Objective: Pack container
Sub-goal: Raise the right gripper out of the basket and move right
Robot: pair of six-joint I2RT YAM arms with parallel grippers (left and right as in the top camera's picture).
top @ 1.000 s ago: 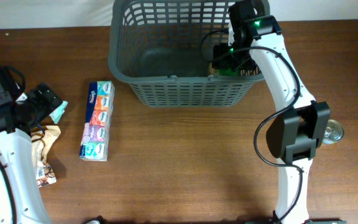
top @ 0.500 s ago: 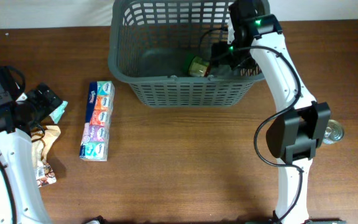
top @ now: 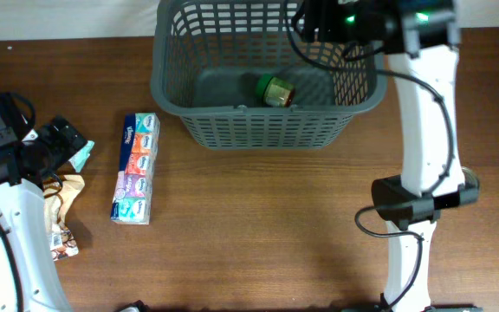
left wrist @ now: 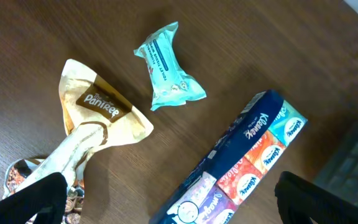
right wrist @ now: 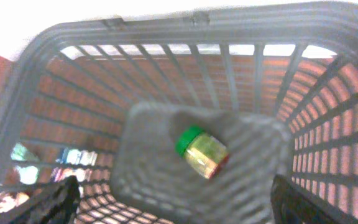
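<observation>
Container (top: 258,128), the big dark grey basket, is sitting at the top centre of the overhead frame on the wooden table (top: 258,234). A small green-lidded jar (top: 276,89) is lying on its side on the basket floor, and nothing else is showing inside. The right gripper (right wrist: 179,198) is hanging above the basket's upper right part, its jaws standing wide apart and gripping nothing.

Packing is looking barely begun. A long pack of tissues (top: 136,168) is lying at left centre, close beside the basket, with a teal wipes packet (left wrist: 168,67) and a crumpled snack bag (left wrist: 95,121) further left. The left gripper (left wrist: 176,202) is hovering over those, jaws spread and empty. A can (top: 468,184) is waiting at the right edge, partly hidden by the arm.
</observation>
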